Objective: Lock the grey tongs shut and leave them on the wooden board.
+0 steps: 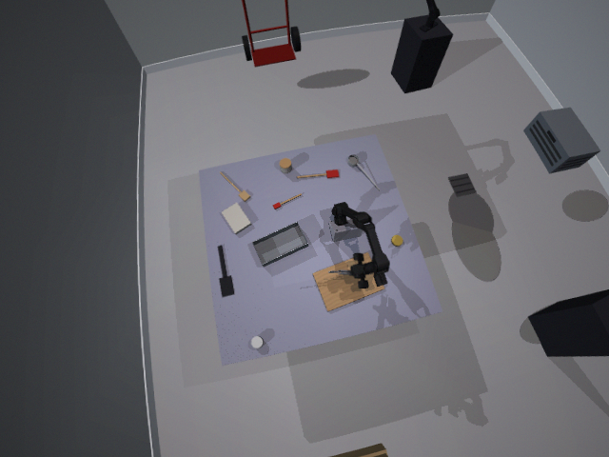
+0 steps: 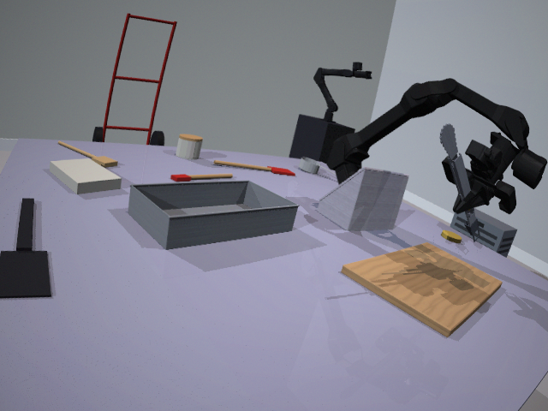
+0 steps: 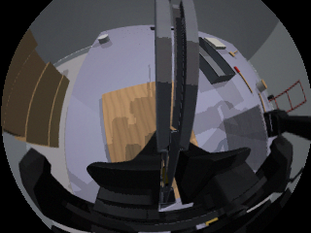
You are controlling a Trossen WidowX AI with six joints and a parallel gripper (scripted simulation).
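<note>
My gripper (image 1: 353,271) (image 2: 466,202) (image 3: 162,131) is shut on the grey tongs (image 1: 339,271) (image 2: 461,175) (image 3: 163,63), around their arms near the hinge end. The tongs are in the air above the wooden board (image 1: 334,301) (image 2: 447,319) (image 3: 114,107). In the exterior view they stand steeply, scalloped tips up and hinge end down, leaning a little. In the wrist view the two arms lie nearly parallel with a narrow gap. Whether the hinge is locked cannot be seen. The roasting tin (image 1: 262,260) (image 2: 229,230) (image 3: 223,79) stands empty, away from the board.
A grey sloped block (image 1: 337,231) (image 2: 376,203) stands between the arm's base and the board. A yellow disc (image 1: 397,240) (image 2: 451,236) lies beyond the board. A pale block (image 1: 236,217) (image 2: 84,175), a black spatula (image 1: 225,286) (image 2: 26,274) and red-headed tools lie around the tin.
</note>
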